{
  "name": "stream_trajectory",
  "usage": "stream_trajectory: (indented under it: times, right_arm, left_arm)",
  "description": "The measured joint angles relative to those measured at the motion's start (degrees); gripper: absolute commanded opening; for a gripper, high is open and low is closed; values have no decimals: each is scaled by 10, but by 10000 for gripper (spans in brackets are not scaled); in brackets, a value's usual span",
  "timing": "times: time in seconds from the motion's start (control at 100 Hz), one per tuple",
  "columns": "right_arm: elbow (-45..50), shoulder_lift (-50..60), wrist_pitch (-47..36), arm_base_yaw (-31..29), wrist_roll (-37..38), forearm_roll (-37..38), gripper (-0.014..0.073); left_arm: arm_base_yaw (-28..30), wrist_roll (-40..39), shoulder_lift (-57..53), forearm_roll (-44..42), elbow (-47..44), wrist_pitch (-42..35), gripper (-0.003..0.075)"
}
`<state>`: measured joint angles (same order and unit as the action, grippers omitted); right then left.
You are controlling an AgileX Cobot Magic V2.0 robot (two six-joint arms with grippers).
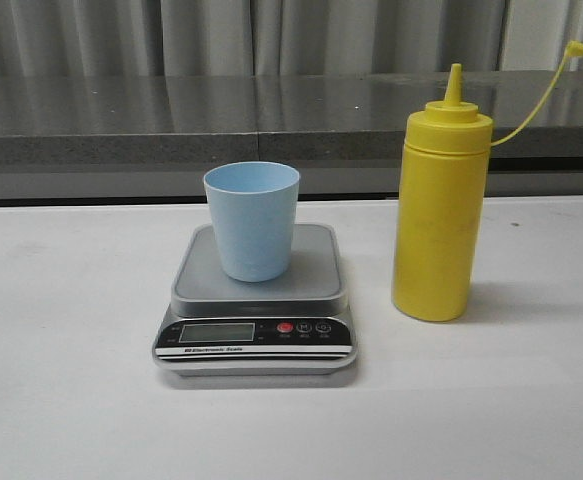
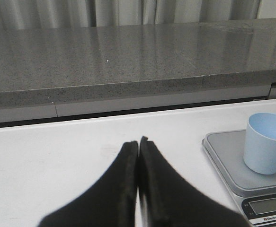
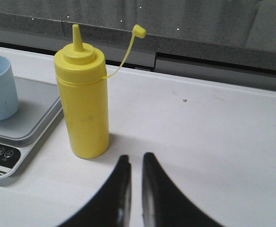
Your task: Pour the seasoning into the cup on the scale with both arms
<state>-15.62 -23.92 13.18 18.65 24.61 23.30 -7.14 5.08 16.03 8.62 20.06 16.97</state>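
The light blue cup (image 1: 252,220) stands upright and empty on the grey platform of the scale (image 1: 256,335), mid-table. The yellow seasoning bottle (image 1: 439,220) stands upright on the table just right of the scale, nozzle uncovered, its cap (image 1: 574,47) hanging off on its strap. Neither gripper shows in the front view. In the left wrist view my left gripper (image 2: 138,140) is shut on nothing, left of the scale (image 2: 223,156) and cup (image 2: 265,149). In the right wrist view my right gripper (image 3: 136,158) is open by a narrow gap, empty, a little short of the bottle (image 3: 83,109).
A grey stone ledge (image 1: 171,130) runs along the back of the white table (image 1: 71,400), with curtains behind it. The scale's display and buttons (image 1: 285,328) face the front edge.
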Motion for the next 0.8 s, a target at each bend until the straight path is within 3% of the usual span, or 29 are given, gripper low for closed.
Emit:
stream_trajectory:
  times: [0.8]
  right_arm:
    - [0,0,-5,0,0,6,-67]
  left_arm:
    - [0,0,0,0,0,0,-18]
